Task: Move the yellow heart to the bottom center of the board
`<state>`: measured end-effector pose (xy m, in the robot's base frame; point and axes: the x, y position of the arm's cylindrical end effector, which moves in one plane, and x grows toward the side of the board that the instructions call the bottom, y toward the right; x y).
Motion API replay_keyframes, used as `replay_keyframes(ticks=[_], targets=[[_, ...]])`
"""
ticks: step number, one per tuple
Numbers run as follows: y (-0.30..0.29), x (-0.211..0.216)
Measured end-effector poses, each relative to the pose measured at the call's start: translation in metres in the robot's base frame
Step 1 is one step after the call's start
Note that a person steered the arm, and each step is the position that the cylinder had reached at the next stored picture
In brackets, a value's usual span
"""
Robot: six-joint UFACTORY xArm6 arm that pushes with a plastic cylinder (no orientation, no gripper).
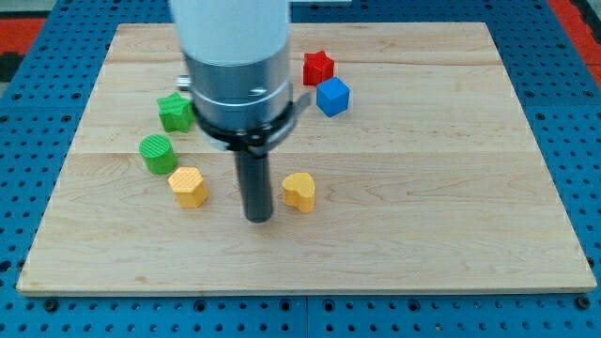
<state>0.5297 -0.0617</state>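
My tip (257, 218) just left of yellow heart (300, 191), slightly lower, narrow gap between. No claw fitted: bare rod only. Push toward view's bottom requires repositioning above heart.

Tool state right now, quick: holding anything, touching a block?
Tool: a bare rod, nothing held; my tip sits just left of the yellow heart, contact unclear.

My tip (258, 218) stands on the pale wooden board (451, 235) in a narrow gap, the yellow heart-shaped block (300, 191) just beside it to the right and the yellow hexagonal block (188, 186) near on the left. The green cylinder (157, 153) and green star-shaped block (175, 112) crowd the centre left. The red star-shaped block (318, 67) and blue cube (332, 97) sit touching at upper centre. The frame's right half and bottom strip lie open.
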Motion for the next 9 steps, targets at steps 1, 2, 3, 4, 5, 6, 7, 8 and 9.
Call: replay_keyframes(ticks=[1, 2, 3, 4, 5, 6, 7, 8, 9], targets=[[-0.008, -0.015], [0.018, -0.041], [0.086, -0.039], [0.08, -0.017], [0.04, -0.002], [0.093, -0.001], [0.137, 0.002], [0.094, 0.024], [0.121, 0.03]])
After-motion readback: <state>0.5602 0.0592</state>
